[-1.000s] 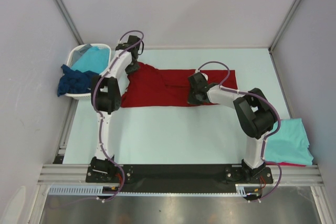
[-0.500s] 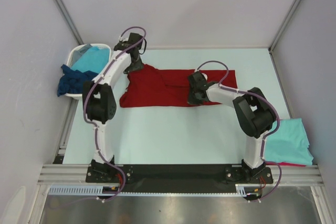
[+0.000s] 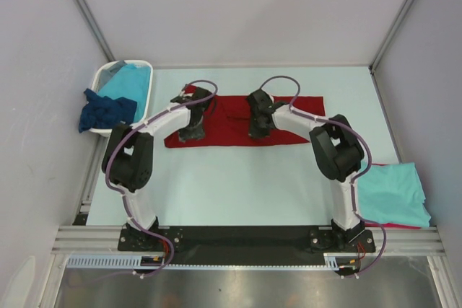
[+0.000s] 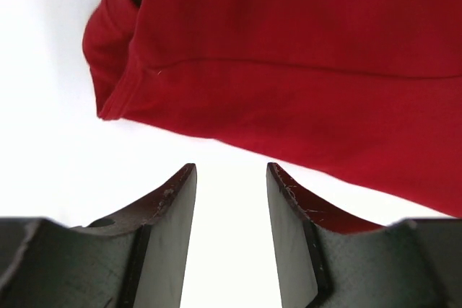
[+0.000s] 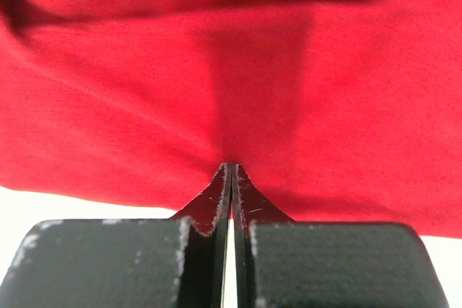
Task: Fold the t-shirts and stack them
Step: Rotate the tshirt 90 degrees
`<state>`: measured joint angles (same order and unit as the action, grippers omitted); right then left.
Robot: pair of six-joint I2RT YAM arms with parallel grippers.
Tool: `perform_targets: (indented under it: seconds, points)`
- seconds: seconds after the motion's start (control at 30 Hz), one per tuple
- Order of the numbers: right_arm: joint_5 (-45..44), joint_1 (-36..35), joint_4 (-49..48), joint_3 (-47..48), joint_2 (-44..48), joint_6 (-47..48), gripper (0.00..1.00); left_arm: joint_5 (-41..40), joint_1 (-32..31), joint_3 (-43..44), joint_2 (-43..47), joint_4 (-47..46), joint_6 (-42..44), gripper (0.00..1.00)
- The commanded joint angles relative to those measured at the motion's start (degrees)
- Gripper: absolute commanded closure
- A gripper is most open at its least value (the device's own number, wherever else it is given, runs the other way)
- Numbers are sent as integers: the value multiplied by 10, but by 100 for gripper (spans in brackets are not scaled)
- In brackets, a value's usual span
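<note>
Dark red t-shirt (image 3: pixel 227 124): lies flat as a long band across the far middle of the table (image 3: pixel 238 178); the cloth is bunched at its left end.
Right gripper (image 3: pixel 257 132): at the shirt's near edge, right of centre. In the wrist view its fingers are pressed together on the red hem, and the cloth puckers at the tips.
Left gripper (image 3: pixel 190 133): at the near edge toward the left end. Its fingers (image 4: pixel 173 200) are parted with nothing between them; bare table shows under the gap, and the shirt edge is just beyond the tips.
Stack: a folded turquoise t-shirt (image 3: pixel 390 192) lies on a second red t-shirt (image 3: pixel 404 226) at the near right.
White basket (image 3: pixel 101 77): at the far left. It holds a loose turquoise t-shirt (image 3: pixel 128 77), and a navy t-shirt (image 3: pixel 105 110) is draped over its near rim.
</note>
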<state>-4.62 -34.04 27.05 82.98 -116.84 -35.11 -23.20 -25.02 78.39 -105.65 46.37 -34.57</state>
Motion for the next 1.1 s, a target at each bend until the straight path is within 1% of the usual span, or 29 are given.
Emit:
perform_targets:
  seconds: [0.0,0.13,0.3,0.47,0.53,0.57,0.6,0.63,0.7,0.73,0.83,0.93,1.03,1.07]
  points:
    - [25,-15,44,110,-45,18,100,-5,17,-25,35,-45,-16,51]
    - [15,-14,72,177,-67,26,100,7,44,-32,35,-45,-15,51]
    - [8,-5,73,189,-63,31,97,9,44,-49,45,-56,-13,50]
    - [4,12,85,187,-78,30,98,28,45,-53,4,-45,-16,50]
    - [-5,18,96,184,-72,31,98,35,45,-55,-4,-43,-19,51]
    - [-15,24,97,181,-63,33,96,45,44,-65,3,-47,-20,52]
    - [-26,27,97,175,-53,36,93,52,38,-71,28,-65,-16,52]
    - [-41,31,88,164,-33,39,86,57,33,-75,39,-74,-7,51]
    - [-50,49,85,162,-22,43,78,55,15,-72,57,-84,0,49]
    - [-50,57,85,165,-20,42,72,59,10,-68,64,-86,11,48]
    - [-50,87,106,204,-34,49,65,78,-2,-47,54,-90,28,45]
    - [-55,111,128,252,-59,63,60,90,-2,-18,37,-90,42,40]
    - [-58,133,143,288,-87,69,57,94,-1,34,-6,-78,55,38]
    - [-54,139,147,298,-94,67,56,94,0,73,-38,-68,56,38]
